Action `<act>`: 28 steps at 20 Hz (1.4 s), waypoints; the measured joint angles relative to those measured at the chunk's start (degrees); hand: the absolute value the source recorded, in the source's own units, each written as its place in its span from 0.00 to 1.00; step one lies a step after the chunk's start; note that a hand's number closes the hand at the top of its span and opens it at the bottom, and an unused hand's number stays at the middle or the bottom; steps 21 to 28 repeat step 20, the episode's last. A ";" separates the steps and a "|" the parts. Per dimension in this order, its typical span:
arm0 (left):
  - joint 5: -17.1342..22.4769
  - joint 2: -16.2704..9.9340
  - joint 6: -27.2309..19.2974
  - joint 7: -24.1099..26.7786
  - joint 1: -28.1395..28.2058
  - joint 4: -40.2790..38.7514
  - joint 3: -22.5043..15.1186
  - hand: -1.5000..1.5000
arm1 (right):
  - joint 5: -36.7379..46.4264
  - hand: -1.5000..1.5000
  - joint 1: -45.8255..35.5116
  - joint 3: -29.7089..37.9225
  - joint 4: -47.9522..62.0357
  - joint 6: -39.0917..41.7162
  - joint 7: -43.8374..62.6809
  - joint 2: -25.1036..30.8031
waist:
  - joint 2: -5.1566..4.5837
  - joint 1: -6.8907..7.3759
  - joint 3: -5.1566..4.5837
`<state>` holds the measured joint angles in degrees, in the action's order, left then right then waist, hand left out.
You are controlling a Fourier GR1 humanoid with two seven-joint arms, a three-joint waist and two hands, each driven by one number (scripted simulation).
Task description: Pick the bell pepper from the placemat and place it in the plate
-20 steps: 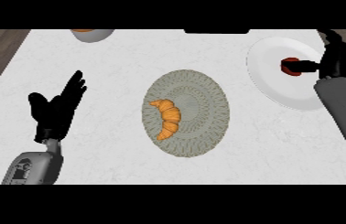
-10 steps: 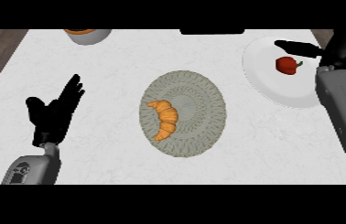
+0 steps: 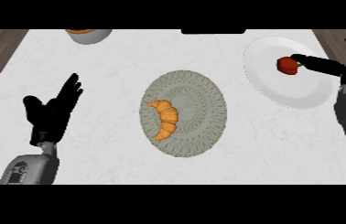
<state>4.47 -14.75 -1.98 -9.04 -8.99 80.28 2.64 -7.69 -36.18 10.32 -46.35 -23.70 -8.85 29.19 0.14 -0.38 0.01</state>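
The red bell pepper [image 3: 288, 65] lies on the white plate [image 3: 283, 88] at the far right of the counter [image 3: 128, 63], near the plate's middle and well away from its right rim. The right hand [image 3: 323, 65] comes in from the right edge with straight fingers stretched toward the pepper; their tips sit just beside it (whether they touch it cannot be told), and nothing is curled round it. Most of that hand is cut off by the edge of the view.

In the middle of the counter lies an oval grey placemat [image 3: 196, 99], with a croissant [image 3: 164, 118] on its left half.

The left hand [image 3: 52, 112] rests at the near left, fingers spread and pointing away, holding nothing and well apart from the placemat.

At the far left edge a grey bowl [image 3: 89, 35] with something orange inside is only partly in view.
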 measured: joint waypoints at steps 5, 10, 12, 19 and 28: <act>-0.89 1.14 0.19 -0.05 -0.45 -0.29 0.10 0.50 | -0.91 0.00 5.40 2.24 -3.06 2.51 -2.70 0.88 | -0.09 0.22 -0.01; -1.46 1.46 0.85 -0.06 0.03 0.38 0.59 0.50 | -1.68 0.00 9.71 4.62 -5.75 4.70 -3.07 2.78 | -0.09 0.29 -0.01; -1.84 1.92 0.77 0.28 -0.52 -0.34 0.88 0.50 | -1.44 0.00 10.82 5.51 -5.46 4.68 -4.33 2.74 | -0.11 0.34 -0.02; -3.35 3.23 0.37 -0.79 -1.22 0.07 0.89 0.50 | 0.08 0.00 13.90 6.46 -6.61 5.75 -2.69 3.75 | -0.13 0.40 0.00; -3.60 3.40 0.32 0.25 -1.82 -1.28 1.12 0.50 | -0.09 0.00 13.75 7.08 -5.42 6.60 -2.83 4.49 | -0.16 0.42 0.00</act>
